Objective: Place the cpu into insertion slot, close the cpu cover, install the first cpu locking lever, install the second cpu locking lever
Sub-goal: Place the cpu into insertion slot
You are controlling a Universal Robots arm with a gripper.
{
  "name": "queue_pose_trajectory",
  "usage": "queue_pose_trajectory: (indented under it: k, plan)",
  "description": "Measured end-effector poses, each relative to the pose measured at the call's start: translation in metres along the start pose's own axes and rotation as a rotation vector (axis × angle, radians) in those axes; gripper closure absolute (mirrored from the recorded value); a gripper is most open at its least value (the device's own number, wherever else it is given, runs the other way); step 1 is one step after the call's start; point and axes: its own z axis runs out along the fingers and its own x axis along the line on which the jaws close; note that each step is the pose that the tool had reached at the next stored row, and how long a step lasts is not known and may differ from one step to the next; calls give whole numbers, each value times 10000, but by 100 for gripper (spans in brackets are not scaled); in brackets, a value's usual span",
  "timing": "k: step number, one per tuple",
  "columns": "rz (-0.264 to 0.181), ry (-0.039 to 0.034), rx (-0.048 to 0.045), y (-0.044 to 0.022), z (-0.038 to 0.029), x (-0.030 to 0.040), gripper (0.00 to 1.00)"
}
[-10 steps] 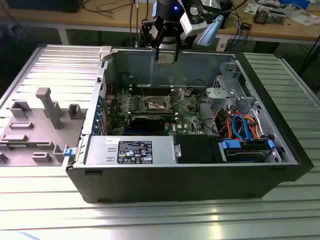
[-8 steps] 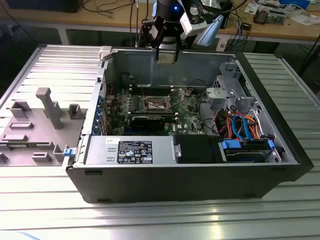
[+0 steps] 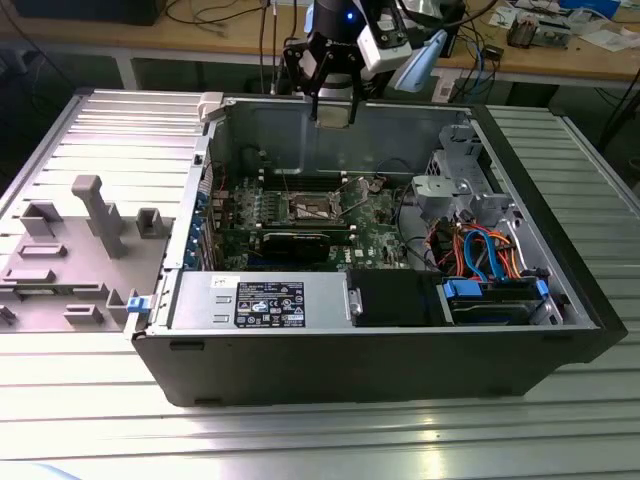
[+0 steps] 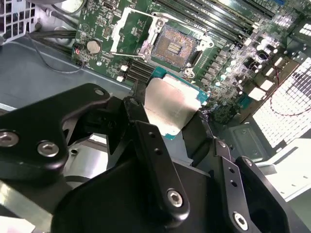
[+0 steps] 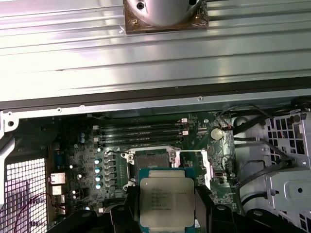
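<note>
My gripper (image 3: 333, 108) hangs above the far wall of the open computer case, shut on the cpu (image 3: 333, 113). In both wrist views the cpu (image 4: 170, 104) (image 5: 166, 198) is a flat square chip with a silver-grey top, pinched at two opposite edges by black fingers (image 4: 137, 104) (image 5: 130, 206). The insertion slot (image 4: 175, 46) (image 5: 151, 159) lies below on the green motherboard, its dark centre bare. The cpu cover (image 4: 130, 30) (image 5: 206, 167) stands swung open beside the slot. In the exterior view the insertion slot (image 3: 313, 207) lies well below and nearer than the gripper.
A black bank of memory slots lies across the board near the slot, with more memory slots (image 5: 141, 132) on its other side. A power supply (image 3: 262, 300), a metal drive cage (image 3: 455, 185) and blue and orange cables (image 3: 482, 255) crowd the case. Grey fixtures (image 3: 90, 215) stand on the exterior view's left.
</note>
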Motion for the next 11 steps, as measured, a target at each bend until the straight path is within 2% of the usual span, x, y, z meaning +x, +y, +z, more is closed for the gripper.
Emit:
queue_pose_trajectory:
  k: [11]
  plan:
    - [131, -12, -3, 0, 0, 0, 46]
